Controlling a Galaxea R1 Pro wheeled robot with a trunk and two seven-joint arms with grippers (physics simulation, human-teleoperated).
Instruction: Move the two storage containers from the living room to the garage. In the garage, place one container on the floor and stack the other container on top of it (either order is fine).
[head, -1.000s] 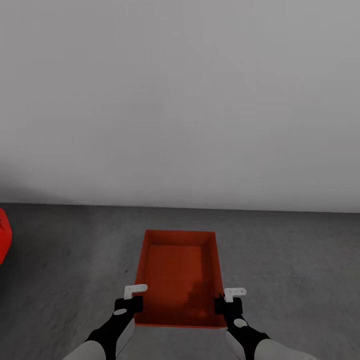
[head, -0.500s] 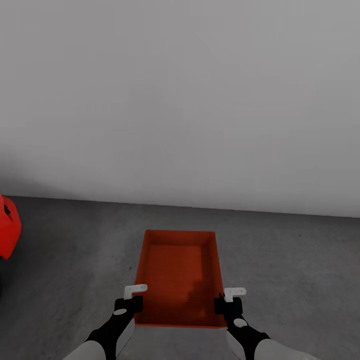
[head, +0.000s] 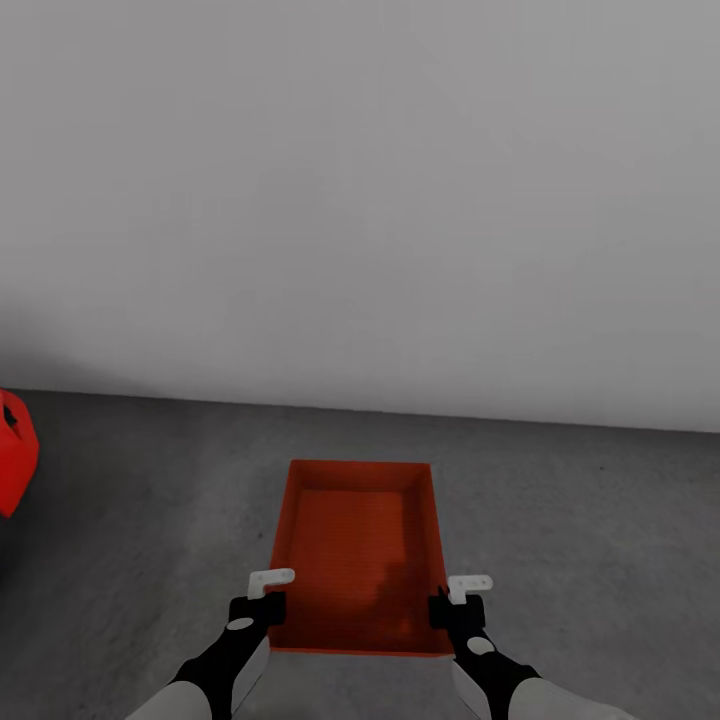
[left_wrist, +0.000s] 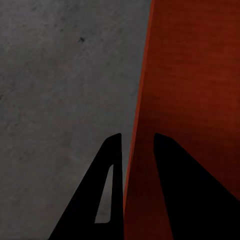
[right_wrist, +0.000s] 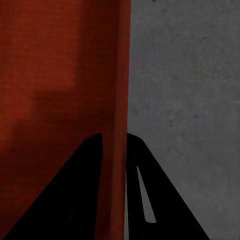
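Storage container, orange-red and open-topped, is held out in front of the robot by both arms, above the dark grey floor of the garage. Left gripper pinches the container's left wall; in the left wrist view the wall runs between the two black fingers, closed on it. Right gripper does the same on the right wall, fingers either side of the thin edge.

Progress, judged: one container has reached the garage but is not yet set down; whether it rests on the floor cannot be told, it looks carried. Second container has no sign here, so fetching and stacking seem left.

Around: plain white-grey wall far ahead, a shiny red shape at far left, likely the car. Floor ahead is bare, nothing blocks a set-down.
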